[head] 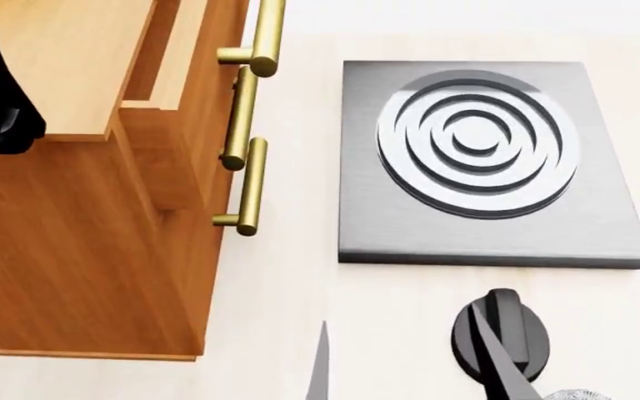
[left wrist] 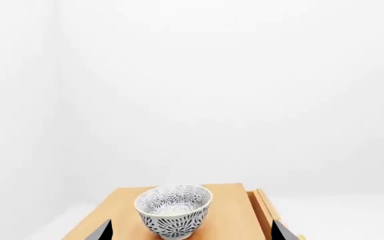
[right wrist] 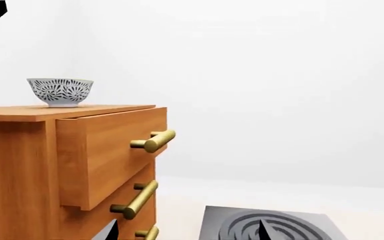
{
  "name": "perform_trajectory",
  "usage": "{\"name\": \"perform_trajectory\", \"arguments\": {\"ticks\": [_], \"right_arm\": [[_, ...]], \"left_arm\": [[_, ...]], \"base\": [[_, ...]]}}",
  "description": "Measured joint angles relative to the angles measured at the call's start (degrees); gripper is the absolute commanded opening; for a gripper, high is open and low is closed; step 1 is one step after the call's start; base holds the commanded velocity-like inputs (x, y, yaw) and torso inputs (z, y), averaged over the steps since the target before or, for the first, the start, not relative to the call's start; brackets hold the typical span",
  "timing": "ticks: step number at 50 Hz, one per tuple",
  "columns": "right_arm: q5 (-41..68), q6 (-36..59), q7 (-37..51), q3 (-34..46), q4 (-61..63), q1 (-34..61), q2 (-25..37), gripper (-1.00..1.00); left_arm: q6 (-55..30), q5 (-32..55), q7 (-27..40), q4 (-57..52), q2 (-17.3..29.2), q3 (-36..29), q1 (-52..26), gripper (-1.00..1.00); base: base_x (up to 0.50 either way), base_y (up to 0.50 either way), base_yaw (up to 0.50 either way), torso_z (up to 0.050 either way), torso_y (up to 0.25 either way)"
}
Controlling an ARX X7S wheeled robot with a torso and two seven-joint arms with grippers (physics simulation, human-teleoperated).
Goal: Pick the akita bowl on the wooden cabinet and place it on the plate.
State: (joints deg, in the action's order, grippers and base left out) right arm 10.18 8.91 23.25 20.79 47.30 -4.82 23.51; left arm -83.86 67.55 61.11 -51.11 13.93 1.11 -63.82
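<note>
White walls stand behind the akita bowl point(left wrist: 173, 210), which sits upright on the wooden cabinet point(left wrist: 229, 210); the left gripper point(left wrist: 190, 234) is spread wide and should advance level until the fingertips flank it; head view shows a grey ribbed stove plate point(head: 487, 162) and brass handles point(head: 243, 108); right gripper point(right wrist: 188, 231) also spread; bowl glazed, patterned, round.
</note>
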Motion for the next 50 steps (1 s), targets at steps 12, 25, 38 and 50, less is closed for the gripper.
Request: {"name": "perform_trajectory", "arguments": {"ticks": [12, 25, 38, 50], "right_arm": [[-0.67, -0.34, -0.01, 0.67, 0.29, 0.06, 0.41, 1.0], [-0.36, -0.2, 0.32, 0.52, 0.26, 0.3, 0.65, 1.0], [-0.22, 0.0, 0.69, 0.55, 0.38, 0.32, 0.86, 1.0], [0.19, -0.02, 1.0, 0.48, 0.57, 0.34, 1.01, 1.0]], "left_arm": [[-2.23, 8.3, 6.88, 5.33, 0.15, -1.25, -10.26, 1.0], [-0.53, 9.95, 8.42, 6.88, 0.93, -3.27, -12.59, 1.0], [0.24, 12.22, 10.52, 8.01, 1.36, -4.61, -14.74, 1.0], [0.5, 12.42, 10.39, 12.17, 1.04, -7.75, -20.9, 1.0]], "base": [[0.17, 0.0, 0.0, 0.0, 0.0], [0.0, 0.0, 0.0, 0.0, 0.0], [0.01, 0.0, 0.0, 0.0, 0.0], [0.0, 0.0, 0.0, 0.0, 0.0]]}}
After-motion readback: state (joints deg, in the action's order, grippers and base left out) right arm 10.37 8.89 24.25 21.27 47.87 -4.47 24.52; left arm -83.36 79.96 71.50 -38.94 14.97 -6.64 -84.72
